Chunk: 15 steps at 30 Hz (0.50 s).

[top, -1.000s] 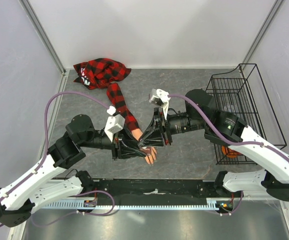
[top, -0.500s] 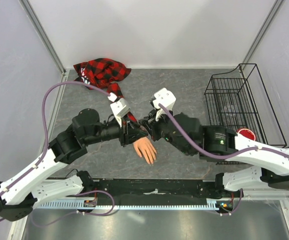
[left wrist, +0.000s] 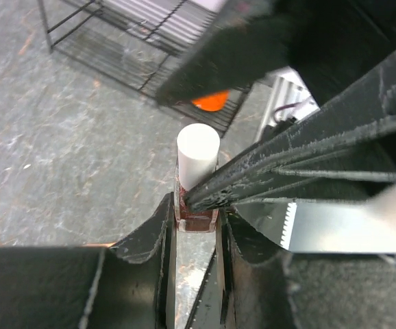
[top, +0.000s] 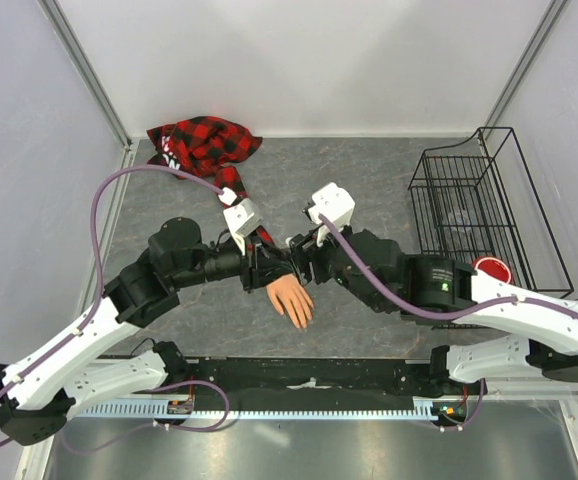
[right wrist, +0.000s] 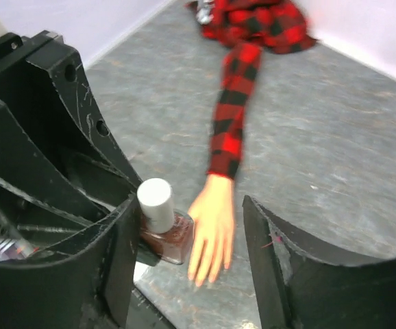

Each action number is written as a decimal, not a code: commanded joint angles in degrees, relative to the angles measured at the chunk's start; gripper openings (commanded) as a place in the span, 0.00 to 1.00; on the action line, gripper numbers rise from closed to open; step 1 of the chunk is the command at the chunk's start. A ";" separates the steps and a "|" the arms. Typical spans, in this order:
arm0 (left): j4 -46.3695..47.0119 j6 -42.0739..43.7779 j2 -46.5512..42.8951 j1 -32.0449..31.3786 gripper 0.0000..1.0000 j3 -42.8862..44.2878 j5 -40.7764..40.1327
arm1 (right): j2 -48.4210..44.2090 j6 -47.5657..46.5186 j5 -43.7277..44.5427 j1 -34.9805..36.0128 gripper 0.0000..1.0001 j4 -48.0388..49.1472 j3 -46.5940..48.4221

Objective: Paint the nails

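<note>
**Ana:** Start big. What is the worst risk here?

**Ben:** The arms themselves. Both reach into the middle of the tabletop (top: 369, 170) and meet almost nose to nose. A loose swing could knock one against the other. The wire basket (top: 489, 190) at 3 o'clock sits well apart, so it is no worry.

**Ana:** And the plaid sleeve (right wrist: 233, 116)?

**Ben:** It runs from the heap at 11 o'clock down to the mannequin hand (top: 292, 299), which lies just toward 6 o'clock from centre. The sleeve is soft cloth, so I think a brush against it could drag the whole thing off line.

**Ana:** Who has the bottle (right wrist: 170, 240)?

**Ben:** The left hand (left wrist: 194, 226) is clamped tight on its reddish body and holds it upright above the mannequin hand. The right hand (right wrist: 190, 205) stands wide open and grips nothing. The white cap (left wrist: 198, 151) sits inside its gap, close against one finger.

**Ana:** So it closes off-centre?

**Ben:** That is my fear. A skewed pinch could tilt the bottle in the left hand's grip. If the cap then comes loose, polish could spill on the skin below.

**Ana:** And the nails (right wrist: 199, 275)?

**Ben:** They are at the fingertips pointing toward 5 o'clock, too small to make out. Any wobble would likely smear them.
</note>
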 commanded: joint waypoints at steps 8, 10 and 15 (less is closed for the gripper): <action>4.74 -1.10 -3.69 0.23 0.02 1.25 21.43 | -8.51 -4.22 -53.86 -14.75 0.80 2.45 -3.32; 5.88 -1.81 -3.68 0.23 0.02 1.42 25.39 | -8.25 -3.07 -62.81 -15.81 0.81 3.60 -3.14; 8.26 -3.22 -3.77 0.23 0.02 1.07 32.86 | -7.82 0.35 -70.24 -17.83 0.82 6.94 -2.35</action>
